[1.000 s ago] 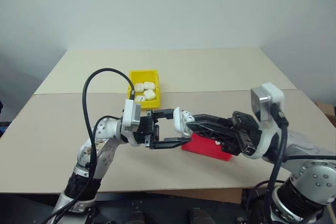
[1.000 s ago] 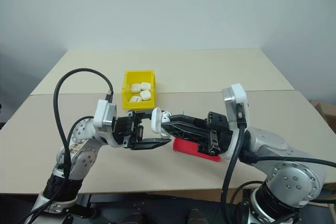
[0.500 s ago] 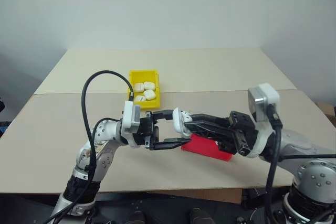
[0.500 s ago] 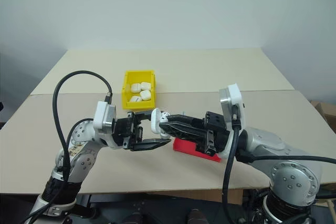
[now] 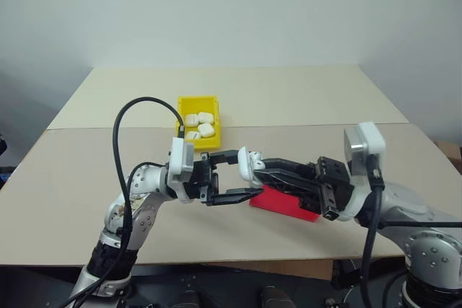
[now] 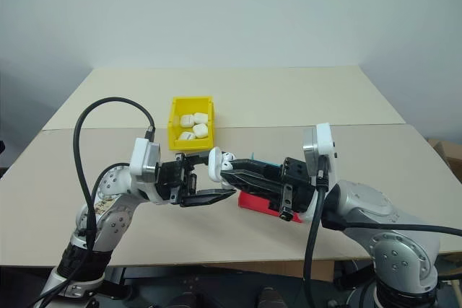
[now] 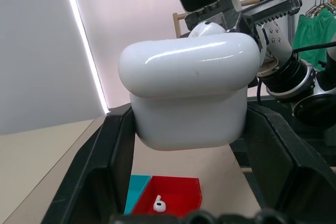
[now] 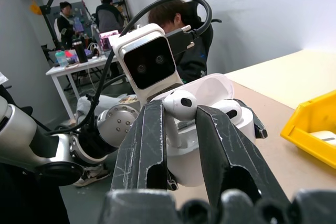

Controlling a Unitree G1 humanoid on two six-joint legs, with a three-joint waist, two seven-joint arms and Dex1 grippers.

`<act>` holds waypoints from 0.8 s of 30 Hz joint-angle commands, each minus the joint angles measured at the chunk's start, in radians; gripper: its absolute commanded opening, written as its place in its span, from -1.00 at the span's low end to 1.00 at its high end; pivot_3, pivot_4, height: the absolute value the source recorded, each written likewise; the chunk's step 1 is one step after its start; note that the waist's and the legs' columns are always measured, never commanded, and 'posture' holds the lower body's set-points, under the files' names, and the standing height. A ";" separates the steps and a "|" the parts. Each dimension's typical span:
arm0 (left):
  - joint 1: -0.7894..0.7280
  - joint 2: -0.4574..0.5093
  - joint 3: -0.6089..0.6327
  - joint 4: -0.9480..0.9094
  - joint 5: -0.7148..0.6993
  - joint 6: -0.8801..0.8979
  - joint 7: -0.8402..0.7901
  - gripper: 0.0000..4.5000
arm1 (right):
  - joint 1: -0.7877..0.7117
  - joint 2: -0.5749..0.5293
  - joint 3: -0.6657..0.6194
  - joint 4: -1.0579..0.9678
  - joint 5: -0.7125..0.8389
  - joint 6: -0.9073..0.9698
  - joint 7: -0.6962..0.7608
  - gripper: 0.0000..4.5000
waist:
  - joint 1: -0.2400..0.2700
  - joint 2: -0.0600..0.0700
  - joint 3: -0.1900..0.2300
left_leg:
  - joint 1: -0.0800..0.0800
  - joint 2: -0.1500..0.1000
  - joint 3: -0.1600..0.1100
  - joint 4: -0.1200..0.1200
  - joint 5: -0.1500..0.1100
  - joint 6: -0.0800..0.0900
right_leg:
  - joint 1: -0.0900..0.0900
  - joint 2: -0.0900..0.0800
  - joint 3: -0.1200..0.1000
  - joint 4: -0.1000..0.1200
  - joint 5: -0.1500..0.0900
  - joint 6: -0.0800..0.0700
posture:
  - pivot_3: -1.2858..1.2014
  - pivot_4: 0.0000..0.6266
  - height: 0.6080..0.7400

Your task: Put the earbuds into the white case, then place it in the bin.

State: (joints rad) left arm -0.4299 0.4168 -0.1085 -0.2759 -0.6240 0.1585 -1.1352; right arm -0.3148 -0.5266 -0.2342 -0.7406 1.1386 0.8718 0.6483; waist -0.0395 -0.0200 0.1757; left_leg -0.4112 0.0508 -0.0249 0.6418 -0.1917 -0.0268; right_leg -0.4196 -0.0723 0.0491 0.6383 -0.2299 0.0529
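Grippers meet above the near half of the table (image 5: 303,99), fingers pointing toward each other. Left gripper (image 5: 234,176) is clamped on the white case (image 7: 189,95), lid hinged open as the right wrist view shows; the case is held off the table, at about 5 o'clock from the bin. Right gripper (image 8: 181,121) pinches one earbud (image 8: 180,104) by its head between its two fingers, the bud's head sitting just above the case's open mouth; whether the stem is already in its socket I cannot tell. A second earbud (image 8: 229,109) appears seated in the case beside it. Below the grippers, at about 5 o'clock from the case, lies the red-and-blue tray (image 5: 285,203), flat on the table; the left wrist view shows one loose earbud (image 7: 156,203) lying in its red compartment, the blue compartment just beside it. Farther back, at roughly 11 o'clock from the case, stands the yellow bin (image 5: 199,102), open-topped, holding several closed white cases (image 5: 198,124) packed together toward its near end. A black cable (image 5: 144,100) loops up from the left arm. People at desks (image 8: 68,17) show in the room behind the left arm.
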 commanded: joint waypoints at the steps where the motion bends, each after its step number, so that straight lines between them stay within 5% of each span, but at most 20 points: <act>1: -0.013 -0.008 0.013 -0.027 -0.004 -0.011 0.009 0.24 | 0.017 -0.025 0.020 -0.031 -0.017 -0.057 0.017 -0.72 | 0.000 0.000 0.000 | 0.000 0.000 0.000 0.000 0.000 0.000 | 0.000 0.000 0.000 0.000 0.000 0.000 | 0.03 -0.52 1.00; 7: -0.008 -0.009 0.012 -0.014 0.005 -0.020 -0.002 0.24 | 0.043 -0.070 0.062 -0.049 -0.088 -0.120 0.029 0.19 | 0.001 0.000 0.000 | 0.000 0.000 0.000 0.000 0.000 0.000 | 0.000 0.000 0.000 -0.001 0.000 0.000 | 0.03 -0.52 1.00; 15: -0.019 -0.009 0.015 0.012 0.025 -0.034 -0.023 0.24 | 0.066 -0.175 -0.028 0.003 -0.022 -0.151 0.106 0.19 | 0.005 0.000 0.000 | -0.001 0.000 0.000 0.000 0.000 0.000 | 0.000 0.000 0.000 -0.003 0.000 0.000 | 0.03 -0.52 1.00; 20: -0.020 -0.015 0.003 0.027 0.041 -0.053 -0.036 0.24 | -0.054 -0.279 -0.106 0.106 0.048 -0.147 0.171 0.19 | 0.005 0.000 0.000 | -0.003 0.000 0.001 0.000 0.000 0.000 | 0.001 -0.001 0.000 -0.008 0.002 0.001 | 0.03 -0.52 1.00; 24: -0.027 -0.025 -0.004 0.053 0.060 -0.073 -0.044 0.24 | -0.286 -0.321 0.008 0.218 0.063 -0.048 0.125 -0.24 | 0.000 0.000 0.000 | -0.003 0.000 0.001 0.000 0.000 0.000 | 0.000 0.000 0.000 -0.008 0.003 0.001 | 0.03 -0.52 1.00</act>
State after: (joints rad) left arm -0.4380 0.3970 -0.1145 -0.2152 -0.5681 0.1096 -1.1721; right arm -0.5635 -0.8375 -0.2545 -0.5317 1.1876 0.7982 0.7771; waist -0.0400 -0.0203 0.1760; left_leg -0.4143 0.0508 -0.0243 0.6417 -0.1918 -0.0267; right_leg -0.4196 -0.0726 0.0492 0.6306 -0.2269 0.0534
